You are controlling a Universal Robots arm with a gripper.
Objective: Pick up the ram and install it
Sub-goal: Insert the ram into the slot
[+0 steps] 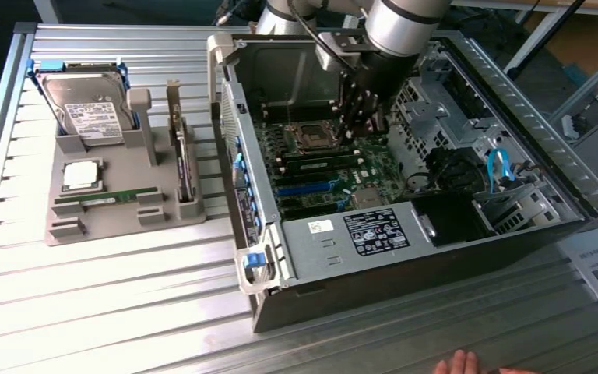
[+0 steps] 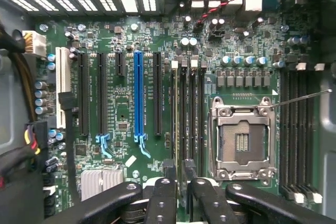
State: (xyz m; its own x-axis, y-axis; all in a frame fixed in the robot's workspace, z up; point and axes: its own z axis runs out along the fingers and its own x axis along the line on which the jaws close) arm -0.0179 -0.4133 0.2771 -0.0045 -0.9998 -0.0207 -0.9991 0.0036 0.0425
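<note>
Install step in hand: gripper (image 1: 366, 117) isn't holding the ram (image 2: 182, 190), memory slots (image 1: 325, 164) at its 7 o'clock in the exterior view; seating likely needs edge-to-slot alignment and a straight push.

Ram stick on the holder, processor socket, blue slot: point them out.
ram stick (image 1: 107, 195), exterior view, middle of green board.
processor socket (image 2: 241, 142), wrist view, its centre.
blue slot (image 2: 138, 93), wrist view, mid-length.
</note>
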